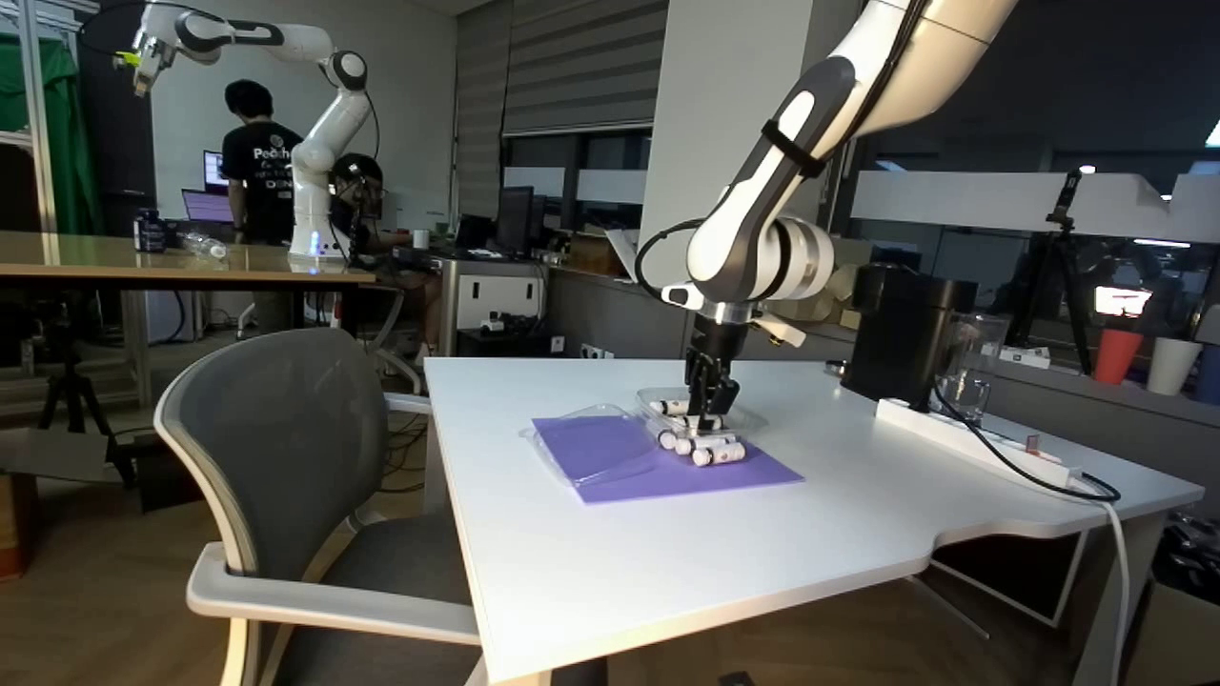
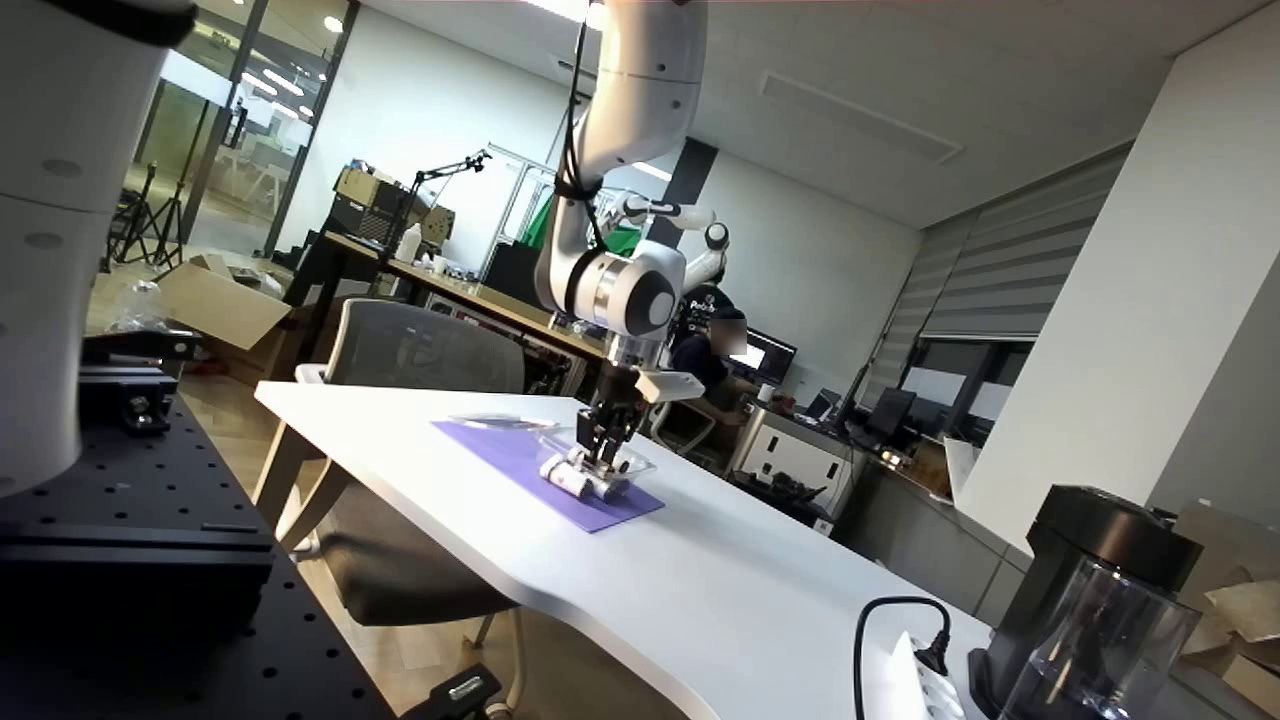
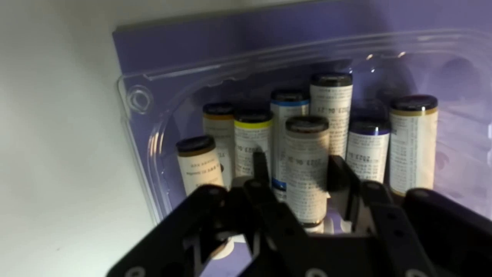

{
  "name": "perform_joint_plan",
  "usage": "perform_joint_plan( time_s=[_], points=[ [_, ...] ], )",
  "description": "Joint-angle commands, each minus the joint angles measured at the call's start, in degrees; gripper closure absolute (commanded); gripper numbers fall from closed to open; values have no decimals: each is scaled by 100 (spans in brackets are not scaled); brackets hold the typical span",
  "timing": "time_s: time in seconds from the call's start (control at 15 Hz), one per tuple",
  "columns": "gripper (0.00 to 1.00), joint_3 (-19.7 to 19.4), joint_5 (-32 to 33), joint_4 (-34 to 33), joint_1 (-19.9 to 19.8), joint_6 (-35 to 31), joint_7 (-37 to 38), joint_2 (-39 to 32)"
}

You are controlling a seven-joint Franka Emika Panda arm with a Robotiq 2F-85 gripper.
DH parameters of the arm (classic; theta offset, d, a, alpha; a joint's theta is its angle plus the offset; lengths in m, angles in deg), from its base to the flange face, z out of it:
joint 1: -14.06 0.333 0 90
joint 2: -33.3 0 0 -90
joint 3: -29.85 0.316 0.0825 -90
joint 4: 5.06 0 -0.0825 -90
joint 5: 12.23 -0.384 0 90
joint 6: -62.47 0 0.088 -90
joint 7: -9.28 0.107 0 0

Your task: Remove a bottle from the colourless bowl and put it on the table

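The colourless bowl holds several small white bottles with dark caps in the wrist view; its clear rim also shows in an exterior view. My gripper points down into it, its fingers open on either side of one bottle. A gap shows between the left finger and that bottle; the right finger is against or very near its side. In both exterior views the gripper is down among the bottles. White bottles lie at the bowl's near side. The white table is beneath.
A purple mat lies under the bowl. A second clear plastic piece lies on the mat beside it. A black machine and a white power strip with a black cable stand on the table. A grey chair stands at the table's edge.
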Motion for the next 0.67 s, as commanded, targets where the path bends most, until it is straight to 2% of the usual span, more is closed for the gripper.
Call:
perform_joint_plan(
  time_s=[0.0,0.07,0.13,0.2,0.6],
  points=[
    [86,3,95,-196,-1,50,226,-120],
    [94,-32,97,-220,34,92,284,-98],
    [96,-62,102,-238,66,104,353,-42],
    [93,-93,93,-264,101,166,455,46],
    [93,-90,-20,-481,-16,457,911,645]
  ],
)
